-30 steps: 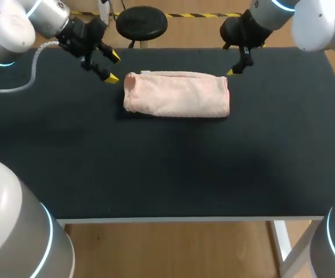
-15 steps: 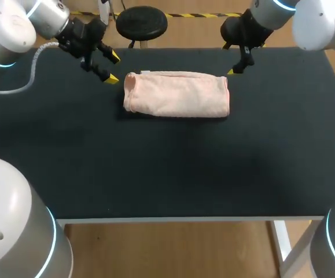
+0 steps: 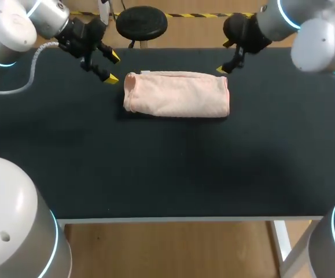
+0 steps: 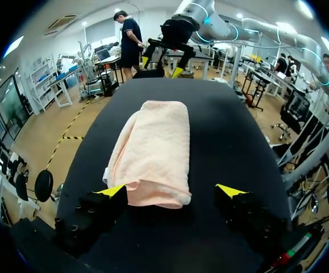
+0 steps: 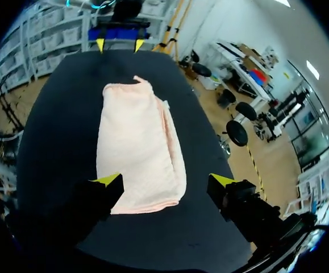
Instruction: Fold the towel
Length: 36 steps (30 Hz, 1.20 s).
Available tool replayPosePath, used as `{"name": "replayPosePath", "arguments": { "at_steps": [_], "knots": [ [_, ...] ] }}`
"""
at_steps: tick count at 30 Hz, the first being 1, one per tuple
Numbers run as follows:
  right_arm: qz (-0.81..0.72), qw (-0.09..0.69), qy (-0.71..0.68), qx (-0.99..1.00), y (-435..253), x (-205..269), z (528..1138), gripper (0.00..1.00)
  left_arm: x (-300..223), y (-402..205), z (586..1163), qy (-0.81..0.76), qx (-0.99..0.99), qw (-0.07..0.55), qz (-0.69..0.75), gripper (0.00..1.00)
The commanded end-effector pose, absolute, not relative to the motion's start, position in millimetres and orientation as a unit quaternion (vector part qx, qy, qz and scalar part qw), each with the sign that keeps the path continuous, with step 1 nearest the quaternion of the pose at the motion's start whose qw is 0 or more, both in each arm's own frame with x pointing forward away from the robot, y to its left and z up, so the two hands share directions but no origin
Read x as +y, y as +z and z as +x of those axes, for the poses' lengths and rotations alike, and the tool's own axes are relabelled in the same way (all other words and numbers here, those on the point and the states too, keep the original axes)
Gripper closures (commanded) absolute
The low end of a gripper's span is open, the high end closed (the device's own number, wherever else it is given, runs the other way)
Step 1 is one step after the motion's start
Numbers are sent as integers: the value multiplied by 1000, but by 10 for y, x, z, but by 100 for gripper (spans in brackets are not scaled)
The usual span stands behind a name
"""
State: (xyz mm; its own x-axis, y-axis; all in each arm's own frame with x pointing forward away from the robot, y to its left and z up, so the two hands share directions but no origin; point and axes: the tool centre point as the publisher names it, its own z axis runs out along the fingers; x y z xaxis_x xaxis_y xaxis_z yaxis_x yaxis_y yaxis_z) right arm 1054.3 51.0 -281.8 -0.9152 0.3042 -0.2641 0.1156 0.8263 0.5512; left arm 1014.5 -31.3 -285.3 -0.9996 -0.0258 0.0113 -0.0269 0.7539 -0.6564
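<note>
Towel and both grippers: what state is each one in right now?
towel: folded into a long strip, lying flat on the table, not gripped
left gripper: open, empty, just off the towel's left end
right gripper: open, empty, at the towel's right end

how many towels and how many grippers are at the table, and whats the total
pink towel: 1
grippers: 2 (left gripper, right gripper)
total: 3
</note>
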Motion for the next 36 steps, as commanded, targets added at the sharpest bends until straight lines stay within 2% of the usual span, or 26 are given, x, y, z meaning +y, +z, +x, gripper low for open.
{"name": "replayPosePath", "arguments": {
  "at_steps": [1,12,19,36],
  "knots": [
    [429,190,398,788,-2809,443,10364,0,-313,-2859,10143,351,-936,0,14,0],
    [562,130,395,715,-2968,366,10181,0,-313,-2859,10143,351,-936,0,14,0],
    [635,42,401,659,-3273,303,10164,0,-313,-2859,10143,351,-936,0,14,0],
    [659,-66,389,640,-3631,299,10259,0,-313,-2859,10143,351,-936,0,14,0]
  ]
}}
